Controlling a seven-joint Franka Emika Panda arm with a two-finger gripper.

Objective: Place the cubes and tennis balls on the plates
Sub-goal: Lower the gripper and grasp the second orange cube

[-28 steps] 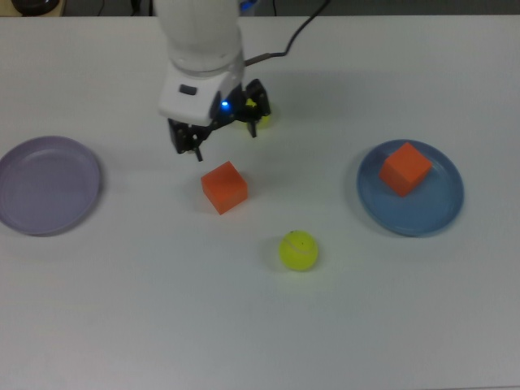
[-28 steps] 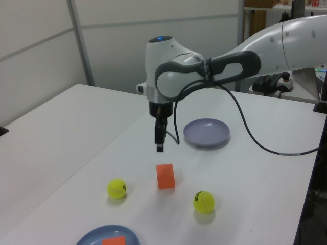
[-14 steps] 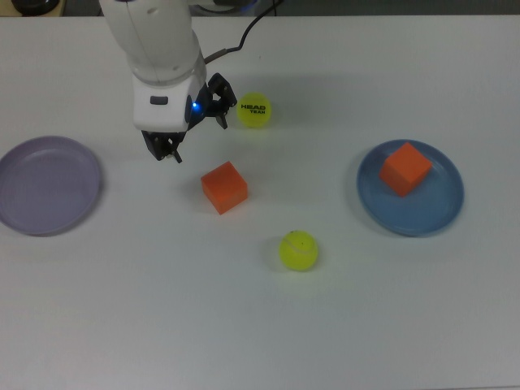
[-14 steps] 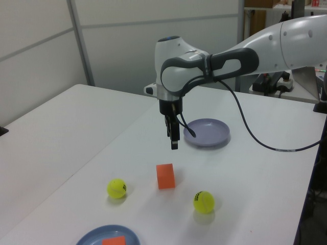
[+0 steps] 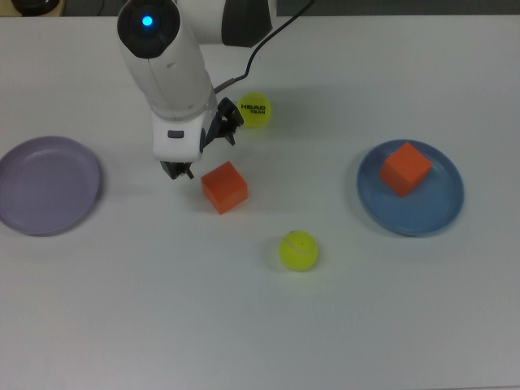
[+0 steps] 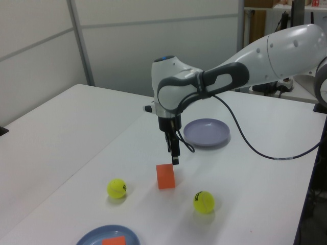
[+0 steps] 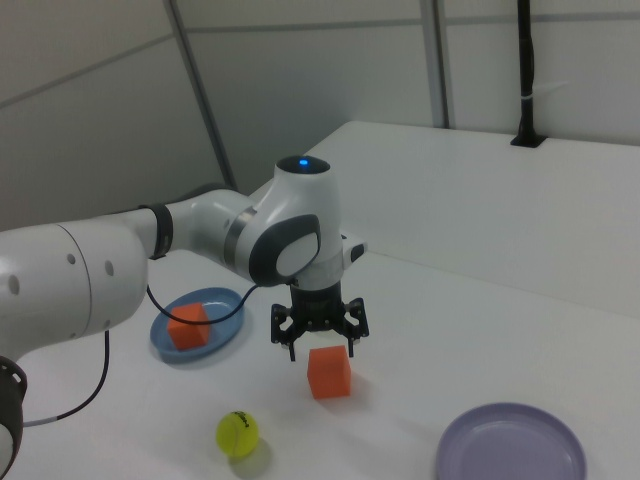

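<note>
**Gripper spread and empty, just off the loose cube**

Hangs with the gripper (image 5: 177,171) spread wide and holding nothing; seen plainly in the right view, with both black fingers apart above the loose orange cube (image 7: 329,371).

Not yet centred on it. In the top view, sits just above and slightly left of the loose orange cube (image 5: 224,187), close beside it but apart. In the left view, shows fingertips just above the cube's upper far edge, off to the left view's right of its middle. Judging from this, needs a short shift towards the top view's bottom and slightly right before any descent, then a closing on two opposite flat faces. Worth noting: stands turned on the counter (image 5: 366,325), corners pointing up and down the top view, so a wrist turn may be called for to meet the faces squarely.

Elsewhere: second cube (image 5: 405,168) already resting on the blue plate (image 5: 443,213). Lilac plate (image 5: 32,213) bare, well apart at the top view's left. Printed tennis ball (image 5: 253,109) near the wrist, plain tennis ball (image 5: 299,250) below the loose cube, both on the counter, neither on a plate.
</note>
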